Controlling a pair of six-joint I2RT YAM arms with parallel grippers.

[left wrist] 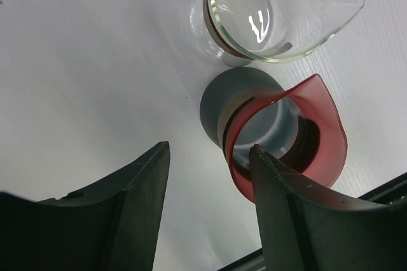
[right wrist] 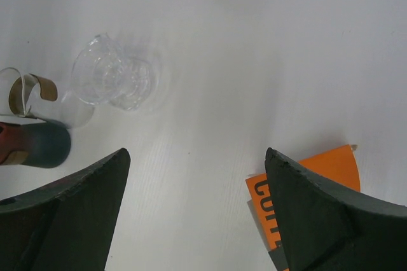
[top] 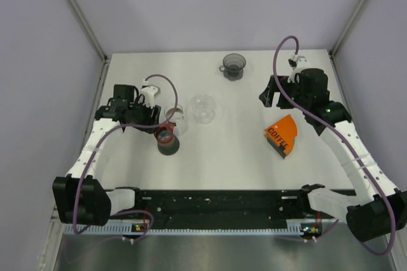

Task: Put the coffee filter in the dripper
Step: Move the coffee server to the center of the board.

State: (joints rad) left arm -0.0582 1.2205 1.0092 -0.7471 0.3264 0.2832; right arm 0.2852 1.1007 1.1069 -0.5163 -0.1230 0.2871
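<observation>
1. Top external view: the orange packet (top: pixel 282 132) lies on the white desk (top: pixel 216 163), right of centre. "COFFE" in black letters runs along its near edge. That is the only writing I can read anywhere.
2. I see no loose coffee filter. The packet is well apart from all three drippers.
3. In the right wrist view, my right fingers (right wrist: pixel 197 156) are spread wide with only bare desk between them. They hold nothing. A corner of the packet shows beside one finger, with the first letters of the same word.
4. In the left wrist view, my left fingers (left wrist: pixel 210 156) stand partly apart, with desk and the edge of the red dripper between them. One finger overlaps the rim of the red dripper (left wrist: pixel 286 134), which has a grey base. I cannot tell whether it touches.
5. A glass jug (left wrist: pixel 280 10) sits just beyond the red dripper.
6. A clear dripper (top: pixel 203 109) stands near the middle of the desk. A dark dripper (top: pixel 233 65) stands by the far edge.
</observation>
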